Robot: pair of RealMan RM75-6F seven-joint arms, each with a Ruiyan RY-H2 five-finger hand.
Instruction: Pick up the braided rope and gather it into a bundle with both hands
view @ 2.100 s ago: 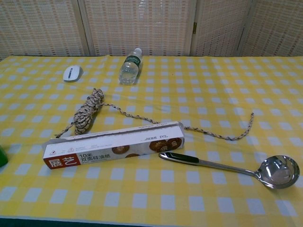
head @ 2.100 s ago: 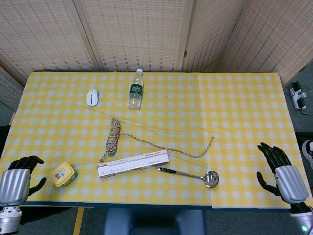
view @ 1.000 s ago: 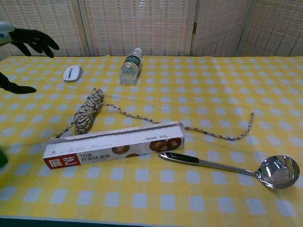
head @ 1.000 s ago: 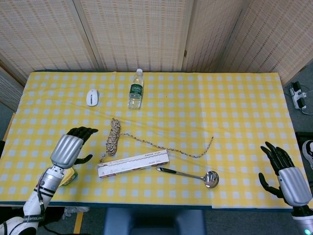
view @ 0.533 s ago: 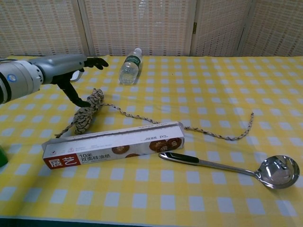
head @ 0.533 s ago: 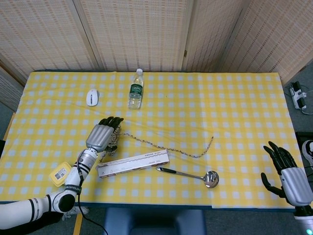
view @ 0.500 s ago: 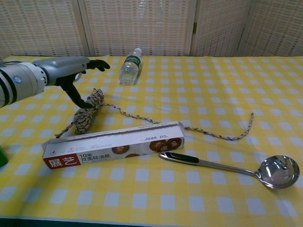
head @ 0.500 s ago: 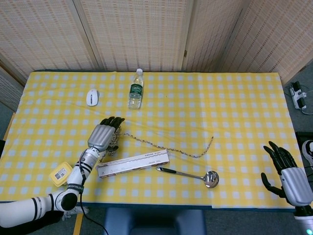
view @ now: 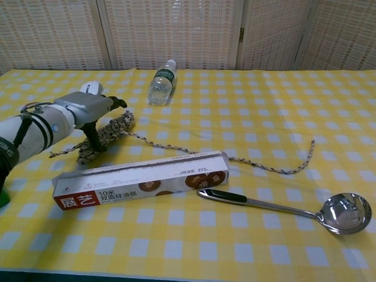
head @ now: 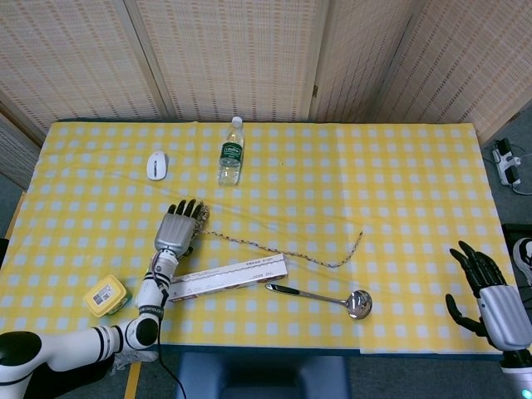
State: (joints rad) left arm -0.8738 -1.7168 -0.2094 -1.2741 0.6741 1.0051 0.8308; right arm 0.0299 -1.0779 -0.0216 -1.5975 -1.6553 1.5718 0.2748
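Note:
The braided rope lies on the yellow checked cloth, with its coiled part [view: 111, 130] under my left hand [head: 176, 229]. In the chest view my left hand [view: 82, 111] lies palm down on the coil. Its thumb reaches down against the coil's near side and its fingers stretch over the top. The coil stays on the cloth. The loose tail [head: 291, 253] runs right and ends in an upturned tip [view: 309, 150]. My right hand [head: 490, 299] hovers off the table's right front corner with its fingers spread and nothing in it.
A long paper-roll box [head: 229, 277] lies just in front of the coil, with a steel ladle [head: 328, 297] to its right. A water bottle [head: 230, 152] and a white mouse [head: 156, 165] lie further back. A yellow tin [head: 106, 296] sits at the front left.
My left hand has come down onto the coil. The coil has swung flatter and shifted left under it. The right hand has barely moved.

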